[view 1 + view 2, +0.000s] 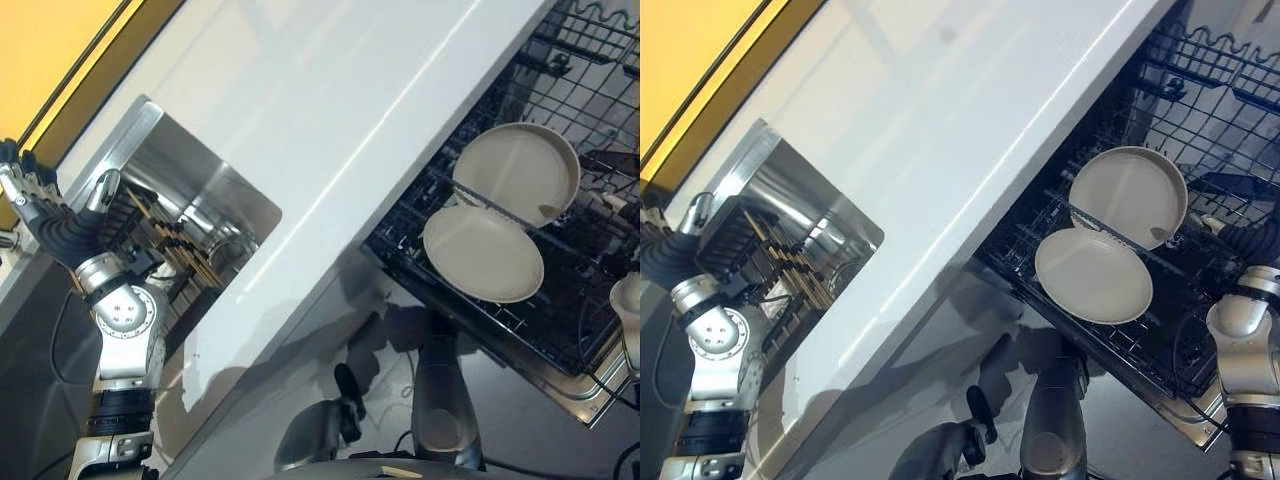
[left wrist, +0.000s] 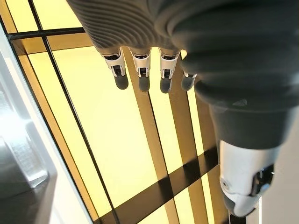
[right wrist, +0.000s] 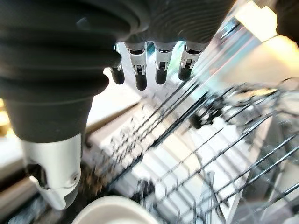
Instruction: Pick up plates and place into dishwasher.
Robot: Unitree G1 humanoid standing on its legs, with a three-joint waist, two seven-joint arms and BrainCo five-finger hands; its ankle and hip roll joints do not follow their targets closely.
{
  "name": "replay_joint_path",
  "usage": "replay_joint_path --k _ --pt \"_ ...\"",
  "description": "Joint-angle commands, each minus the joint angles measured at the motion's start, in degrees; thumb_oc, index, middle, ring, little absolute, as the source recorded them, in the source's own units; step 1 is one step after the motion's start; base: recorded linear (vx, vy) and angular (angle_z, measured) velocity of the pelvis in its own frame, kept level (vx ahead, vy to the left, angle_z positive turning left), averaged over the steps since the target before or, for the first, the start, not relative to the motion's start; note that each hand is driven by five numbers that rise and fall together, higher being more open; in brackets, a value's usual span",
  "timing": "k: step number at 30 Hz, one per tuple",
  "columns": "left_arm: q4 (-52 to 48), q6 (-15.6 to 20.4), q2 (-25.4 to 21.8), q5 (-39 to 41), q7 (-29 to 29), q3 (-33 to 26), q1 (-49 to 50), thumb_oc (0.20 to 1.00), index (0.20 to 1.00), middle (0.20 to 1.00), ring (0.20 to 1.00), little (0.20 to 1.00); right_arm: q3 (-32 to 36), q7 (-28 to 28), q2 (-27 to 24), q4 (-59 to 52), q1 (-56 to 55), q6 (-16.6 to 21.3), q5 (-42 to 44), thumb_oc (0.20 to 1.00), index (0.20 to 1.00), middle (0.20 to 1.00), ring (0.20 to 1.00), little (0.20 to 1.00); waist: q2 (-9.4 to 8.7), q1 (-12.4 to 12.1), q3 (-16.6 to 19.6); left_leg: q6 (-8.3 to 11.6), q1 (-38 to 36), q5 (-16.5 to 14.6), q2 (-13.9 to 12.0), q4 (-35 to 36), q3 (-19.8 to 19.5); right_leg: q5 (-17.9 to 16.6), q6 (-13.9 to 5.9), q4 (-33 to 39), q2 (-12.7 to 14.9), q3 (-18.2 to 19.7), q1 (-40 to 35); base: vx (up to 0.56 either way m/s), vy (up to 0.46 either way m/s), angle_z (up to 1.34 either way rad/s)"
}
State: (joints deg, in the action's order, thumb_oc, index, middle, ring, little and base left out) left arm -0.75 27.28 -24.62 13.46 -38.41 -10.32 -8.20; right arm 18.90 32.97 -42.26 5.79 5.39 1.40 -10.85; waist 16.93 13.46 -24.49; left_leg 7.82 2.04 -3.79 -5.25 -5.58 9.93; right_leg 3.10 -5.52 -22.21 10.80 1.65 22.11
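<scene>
Two cream plates stand in the open dishwasher's lower rack point(image 1: 548, 328): one plate point(image 1: 515, 170) further in, the other plate point(image 1: 483, 253) leaning in front of it and overlapping its edge. My right hand point(image 3: 159, 65) hovers over the wire rack point(image 3: 219, 154) with straight fingers and holds nothing; a plate rim point(image 3: 110, 210) shows just below it. My left hand point(image 1: 35, 200) is raised at the far left beside the sink point(image 1: 235, 195). Its fingers point(image 2: 140, 70) are straight and empty, with a yellow wall behind them.
A white countertop point(image 1: 330, 110) runs diagonally between the sink and the dishwasher. Inside the steel sink sits a dark slatted drying rack point(image 1: 160, 235) with a metal pot point(image 1: 225, 245) beside it. A yellow wall point(image 1: 50, 50) lies beyond the counter.
</scene>
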Motion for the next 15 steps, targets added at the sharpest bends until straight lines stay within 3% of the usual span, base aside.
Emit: replay_joint_path --k 1,10,15 --pt "2.75 4.23 0.97 2.16 0.81 -2.55 2.97 1.0 1.0 1.0 1.0 1.0 1.84 2.53 1.86 -4.75 -4.18 3.49 4.37 1.0 1.0 1.0 1.0 1.0 -1.71 2.91 6.37 -0.61 4.7 0.58 -2.35 -5.46 -0.41 3.83 -1.23 3.76 3.06 3.95 -5.46 0.06 0.166 -0.15" --pt "2.89 3.77 3.21 2.38 -1.07 -0.44 2.79 1.0 1.0 1.0 1.0 1.0 -0.08 6.02 5.69 -1.68 -4.36 5.13 10.68 1.0 1.0 1.0 1.0 1.0 0.3 5.0 4.03 -1.44 5.44 -2.24 -0.75 -10.32 1.99 4.06 -1.6 0.03 5.33 6.33 -2.5 0.01 0.14 -0.13" --pt "3.94 4.19 3.23 3.14 -1.94 0.76 2.12 1.0 1.0 1.0 1.0 1.0 -0.03 12.09 6.18 -0.29 -3.23 7.12 11.97 1.0 1.0 1.0 1.0 1.0 1.09 5.81 2.8 -1.73 6.28 -3.3 -0.46 -12.21 2.69 4.34 -1.81 -1.78 6.14 7.36 -0.79 -0.03 0.07 -0.1"
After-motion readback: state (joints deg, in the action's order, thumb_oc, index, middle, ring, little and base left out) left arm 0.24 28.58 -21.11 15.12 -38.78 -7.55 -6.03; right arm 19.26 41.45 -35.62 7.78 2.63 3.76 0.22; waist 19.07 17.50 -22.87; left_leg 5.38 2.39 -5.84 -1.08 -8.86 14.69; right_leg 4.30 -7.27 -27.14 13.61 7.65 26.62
